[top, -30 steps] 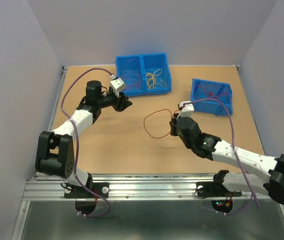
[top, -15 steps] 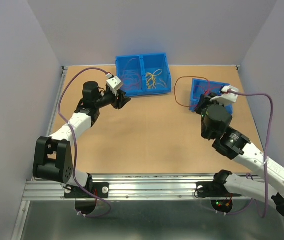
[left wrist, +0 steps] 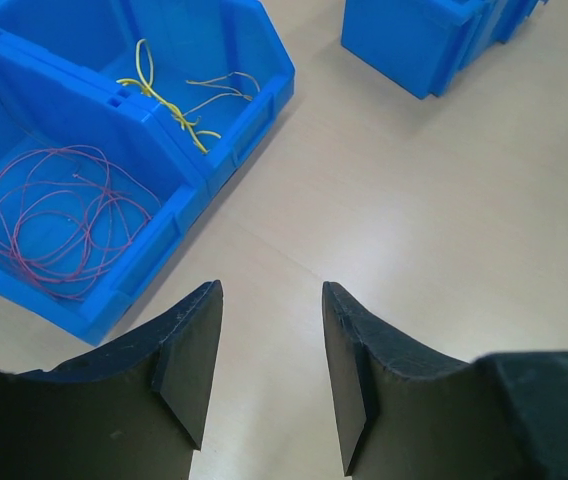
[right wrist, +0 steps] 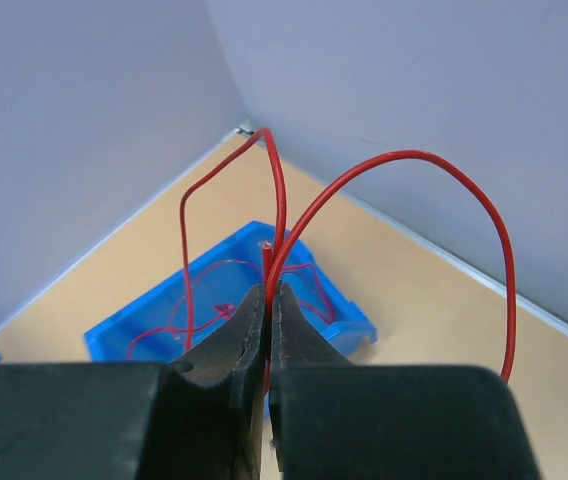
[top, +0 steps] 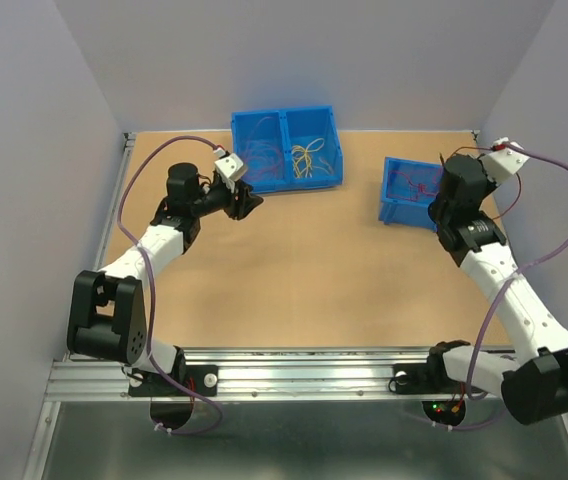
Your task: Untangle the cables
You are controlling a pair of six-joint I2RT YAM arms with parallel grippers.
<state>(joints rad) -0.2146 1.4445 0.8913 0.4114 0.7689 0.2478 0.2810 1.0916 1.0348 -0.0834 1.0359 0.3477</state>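
**Red cable held over the single bin, left tool waiting empty**

The right tool is closed tight, its two fingers pinching a red cable with no gap showing between them. From the pinch the cable springs up in a tall narrow loop on one side and a wide arch on the other. It is stiff enough to hold its curve in the air. Beyond the fingertips lies the single bin, with more red strands curled on its floor. The height seems chosen to carry the cable clear of the bin's rim, so that it can be let go among its own colour.

The left tool stands well open and holds nothing. It hovers over bare surface just beside the double bin. That bin keeps dark red wires in one compartment and yellow wires in the other, so the sorting by colour looks well advanced.

Room is tight on the right, where the wall and the far corner of the surface sit close behind the arch, which could brush them. The middle of the surface, between the bins and the arm bases, offers wide room for either arm to swing
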